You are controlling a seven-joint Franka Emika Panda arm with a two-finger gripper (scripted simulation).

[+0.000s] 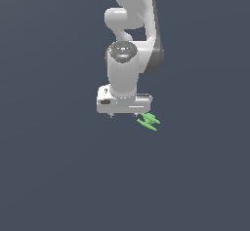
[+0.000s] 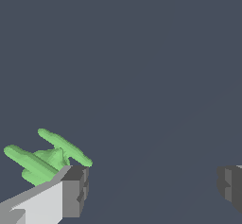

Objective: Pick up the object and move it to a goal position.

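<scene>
The object [image 1: 149, 121] is a tiny bright green spiky thing with thin rod-like prongs. In the exterior view it lies just below the right end of my white gripper [image 1: 123, 114]. In the wrist view the object [image 2: 45, 157] sits beside and partly behind one grey fingertip [image 2: 75, 190], outside the gap. The other fingertip [image 2: 230, 186] shows far across the frame. My gripper [image 2: 152, 189] is open with nothing between the fingers.
A plain dark grey-blue surface [image 1: 58, 176] fills both views. The white arm [image 1: 129, 25] rises above the gripper toward the top of the exterior view. Nothing else shows.
</scene>
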